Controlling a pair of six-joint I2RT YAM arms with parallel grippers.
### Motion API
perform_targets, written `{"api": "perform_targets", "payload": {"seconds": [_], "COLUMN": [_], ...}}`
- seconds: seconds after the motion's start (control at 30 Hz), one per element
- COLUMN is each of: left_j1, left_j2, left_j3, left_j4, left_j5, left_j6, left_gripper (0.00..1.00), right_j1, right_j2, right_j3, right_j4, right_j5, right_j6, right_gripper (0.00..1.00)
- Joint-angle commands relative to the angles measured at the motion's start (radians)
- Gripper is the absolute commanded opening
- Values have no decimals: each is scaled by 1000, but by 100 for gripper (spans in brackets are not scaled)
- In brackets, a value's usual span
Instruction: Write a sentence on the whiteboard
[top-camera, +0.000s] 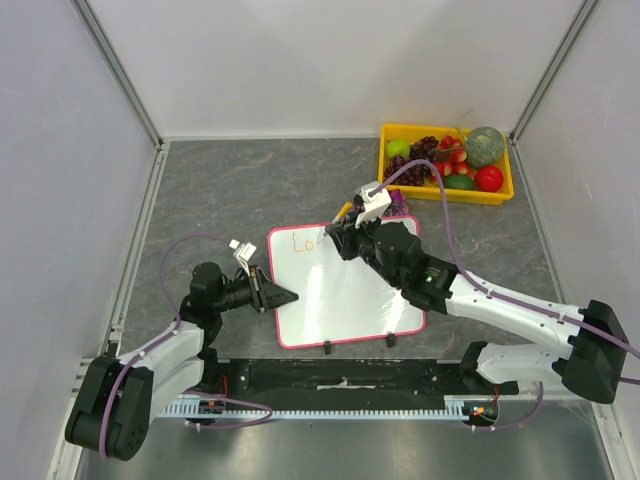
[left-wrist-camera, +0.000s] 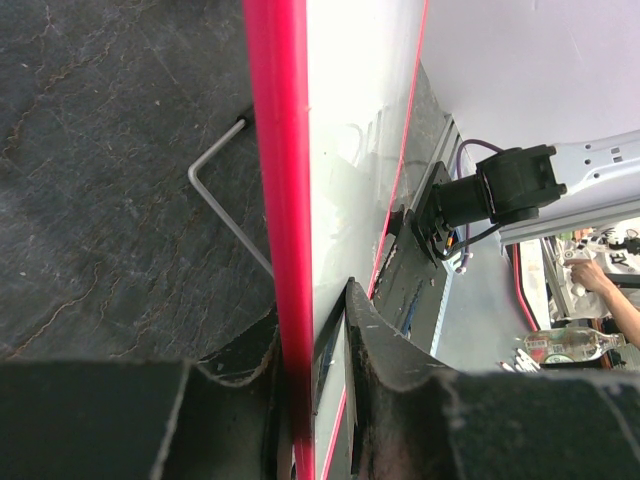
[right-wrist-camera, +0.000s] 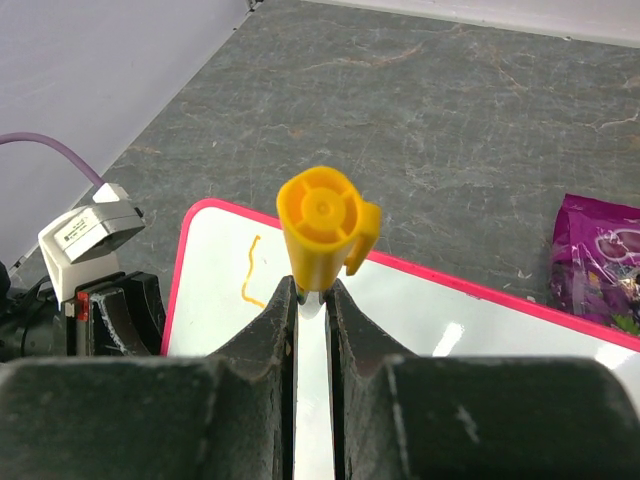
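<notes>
Near the middle of the grey, stone-patterned tabletop (top-camera: 230, 190) lies the rectangular whiteboard (top-camera: 335, 300) with a pink-red frame and rounded corners. Its two small black feet (top-camera: 327, 348) sit on the edge nearest the arms' bases. Orange handwritten marker text (top-camera: 303, 240) sits in its far left corner, only a couple of letters, something like "Lo". The right gripper (top-camera: 342, 232) hangs over that corner, its fingers pressed together on a chunky yellow-orange plastic marker (right-wrist-camera: 320, 228) whose round end, with a clip at one side, faces the wrist camera. The tip is hidden, so whether it touches the board cannot be told. The left gripper (left-wrist-camera: 312, 345) is clamped on the board's left edge, one finger on each side of the pink frame. Beneath the board, in the left wrist view, a bent grey metal rod (left-wrist-camera: 215, 195) shows against the table. Just beyond the far right corner lies a purple plastic packet (right-wrist-camera: 598, 262), and farther back — only a little apart from the board — a yellow rectangular plastic bin (top-camera: 384, 160) holds mixed fruit.
</notes>
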Motion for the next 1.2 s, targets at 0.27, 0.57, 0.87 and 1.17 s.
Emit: {"api": "perform_targets", "payload": {"seconds": [0.27,0.57,0.87,1.17], "left_j1": [-4,-6,-4,-6], "left_j2": [11,9,8,6], "left_j3": [6,6,5,5], "left_j4": [-11,-9,-11,-11], "left_j5": [-46,-46,-44,-47], "left_j6": [43,43,42,43], "left_gripper": [2,2,2,2], "right_j1": [-6,-20,-26,-29], "right_j2": [76,107,110,81], "right_j3": [76,86,64,10], "right_j4": [103,108,95,77], "right_j5": [2,11,19,22], "right_j6": [14,23,23,27], "right_gripper": [0,0,0,0]}}
